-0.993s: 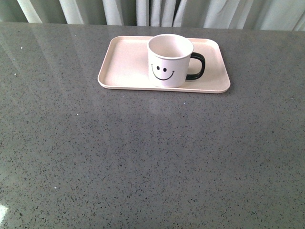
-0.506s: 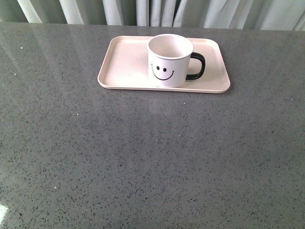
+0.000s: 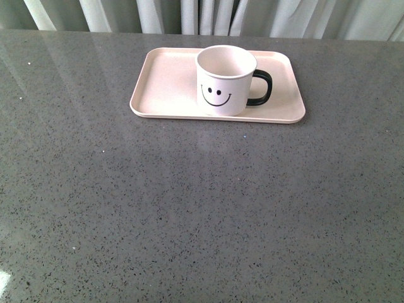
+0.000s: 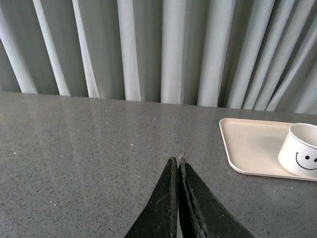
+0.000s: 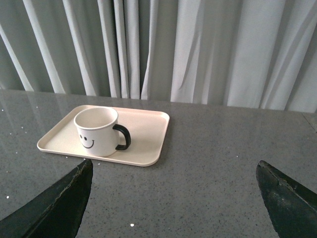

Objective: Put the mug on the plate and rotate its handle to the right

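Observation:
The cream-white mug (image 3: 225, 79) with a black smiley face stands upright on the pale pink plate (image 3: 164, 85) at the far middle of the table. Its black handle (image 3: 261, 87) points to the right in the front view. Neither arm shows in the front view. In the left wrist view my left gripper (image 4: 178, 161) is shut with nothing in it, well short of the plate (image 4: 250, 148) and mug (image 4: 300, 156). In the right wrist view my right gripper (image 5: 174, 168) is open and empty, back from the mug (image 5: 97, 131), its handle (image 5: 123, 137) and the plate (image 5: 148, 134).
The grey speckled table (image 3: 202, 208) spreads wide in front of the plate. Pale pleated curtains (image 3: 202, 16) hang behind the table's far edge.

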You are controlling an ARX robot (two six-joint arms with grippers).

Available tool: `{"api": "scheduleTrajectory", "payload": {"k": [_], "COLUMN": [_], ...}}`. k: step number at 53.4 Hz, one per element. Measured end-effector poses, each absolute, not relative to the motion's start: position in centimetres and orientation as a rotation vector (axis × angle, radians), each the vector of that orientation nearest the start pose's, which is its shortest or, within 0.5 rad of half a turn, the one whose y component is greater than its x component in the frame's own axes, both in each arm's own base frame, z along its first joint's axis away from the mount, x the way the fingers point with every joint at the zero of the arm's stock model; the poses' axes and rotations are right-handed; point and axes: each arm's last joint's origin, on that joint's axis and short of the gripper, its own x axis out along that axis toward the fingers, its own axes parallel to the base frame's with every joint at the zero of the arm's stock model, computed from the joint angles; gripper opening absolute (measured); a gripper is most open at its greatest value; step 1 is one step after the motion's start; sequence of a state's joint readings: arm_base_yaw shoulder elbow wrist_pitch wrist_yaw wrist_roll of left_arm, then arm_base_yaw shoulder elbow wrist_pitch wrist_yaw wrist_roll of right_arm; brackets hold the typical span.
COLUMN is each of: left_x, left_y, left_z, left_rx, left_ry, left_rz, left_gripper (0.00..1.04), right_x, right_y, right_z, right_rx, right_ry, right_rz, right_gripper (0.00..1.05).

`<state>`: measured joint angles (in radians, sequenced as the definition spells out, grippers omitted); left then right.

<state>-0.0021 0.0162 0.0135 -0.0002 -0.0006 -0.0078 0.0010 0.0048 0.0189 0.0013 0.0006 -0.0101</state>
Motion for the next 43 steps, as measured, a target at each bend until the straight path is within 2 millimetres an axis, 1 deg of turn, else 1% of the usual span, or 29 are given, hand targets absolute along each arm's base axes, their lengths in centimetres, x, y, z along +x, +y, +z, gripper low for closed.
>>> {"api": "scheduleTrajectory", "payload": {"k": [7,8,12,18,23,27,31,32,34,37,43], "left_x": [9.79,9.79,9.79,9.79,9.79,9.79,9.79,9.79,9.79,9.79,9.79], "left_y": [-0.02,-0.02,-0.02,-0.02,-0.02,-0.02,-0.02,-0.02,-0.02,-0.02,-0.02], "left_z": [16.68,16.68,16.68,16.68,16.68,16.68,16.68,16.68,16.68,16.68,16.69], "left_rx": [-0.008,-0.008,-0.008,-0.008,-0.008,-0.008,-0.008,-0.008,-0.008,-0.006,-0.006], "left_ry": [0.003,0.003,0.003,0.003,0.003,0.003,0.003,0.003,0.003,0.003,0.002], "left_rz": [-0.002,-0.002,-0.002,-0.002,-0.002,-0.002,-0.002,-0.002,-0.002,-0.002,-0.002], "left_gripper": [0.01,0.04,0.20,0.36,0.54,0.71,0.85,0.91,0.97,0.95,0.96], "right_x": [9.68,9.68,9.68,9.68,9.68,9.68,9.68,9.68,9.68,9.68,9.68], "right_y": [0.01,0.00,0.00,0.01,0.01,0.00,0.00,0.00,0.00,0.00,0.01], "right_z": [16.97,16.97,16.97,16.97,16.97,16.97,16.97,16.97,16.97,16.97,16.97], "right_rx": [-0.010,-0.010,-0.010,-0.010,-0.010,-0.010,-0.010,-0.010,-0.010,-0.010,-0.010], "right_ry": [-0.015,-0.015,-0.015,-0.015,-0.015,-0.015,-0.015,-0.015,-0.015,-0.015,-0.015], "right_rz": [0.001,0.000,0.000,0.001,0.001,0.000,0.000,0.000,0.000,0.000,0.001], "right_gripper": [0.96,0.96,0.96,0.96,0.96,0.96,0.96,0.96,0.96,0.96,0.96]}}
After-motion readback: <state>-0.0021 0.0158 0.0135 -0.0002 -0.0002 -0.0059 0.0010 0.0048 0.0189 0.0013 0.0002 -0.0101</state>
